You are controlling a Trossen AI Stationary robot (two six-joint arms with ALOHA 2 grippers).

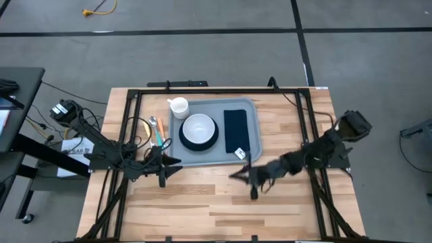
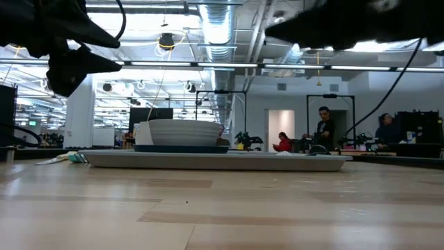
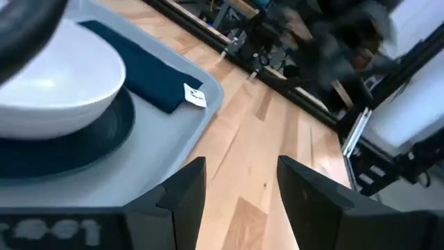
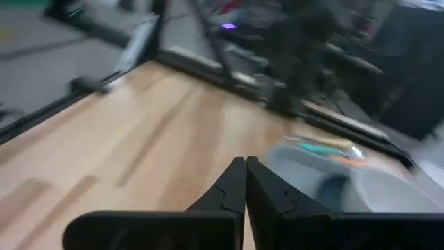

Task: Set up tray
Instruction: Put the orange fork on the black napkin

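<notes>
Tabletop [image 1: 202, 202] mostly bare along near edge. Tray [image 1: 253, 138] lying flat toward far edge, near centre, carrying plate [image 1: 214, 142], bowl [image 1: 199, 128] and napkin [image 1: 235, 130]. Probably stiff, light plastic, slick underneath; loaded, so best taken by the low rim and kept level. Left pincer [image 1: 165, 162] released, empty, just off tray's near-left corner. Right pincer [image 1: 239, 175] clenched on nothing, near tray's near-right corner.

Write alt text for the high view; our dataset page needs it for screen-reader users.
A grey-blue tray on a wooden table holds a white bowl on a dark plate beside a navy napkin. Both arms' end effectors hover off its near edge, the left end effector open, the right end effector shut.
</notes>
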